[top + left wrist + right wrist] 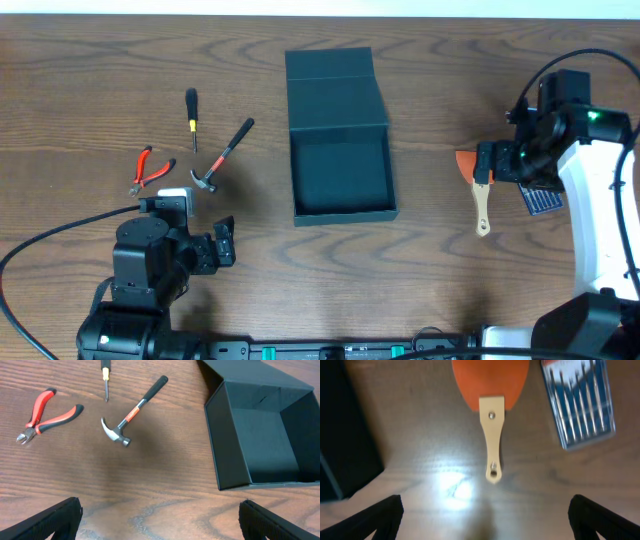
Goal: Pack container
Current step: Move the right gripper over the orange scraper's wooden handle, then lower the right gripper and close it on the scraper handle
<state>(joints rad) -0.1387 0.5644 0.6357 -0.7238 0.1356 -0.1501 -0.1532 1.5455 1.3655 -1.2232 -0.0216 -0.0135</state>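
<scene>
left gripper point(161, 518) fingers spread, facing the hammer point(131, 412); right gripper point(487, 516) fingers spread over the scraper point(491, 415); container point(341, 212) lies open on the bench point(450, 285).

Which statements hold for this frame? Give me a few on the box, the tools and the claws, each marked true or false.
1. The container is open and empty. True.
2. The hammer lies inside it. False: it lies on the table, near the pliers and screwdriver.
3. The left claw and right claw are both open, holding nothing. True.
4. The scraper has a blue blade. False: it is orange; the blue thing beside it is a case.
</scene>
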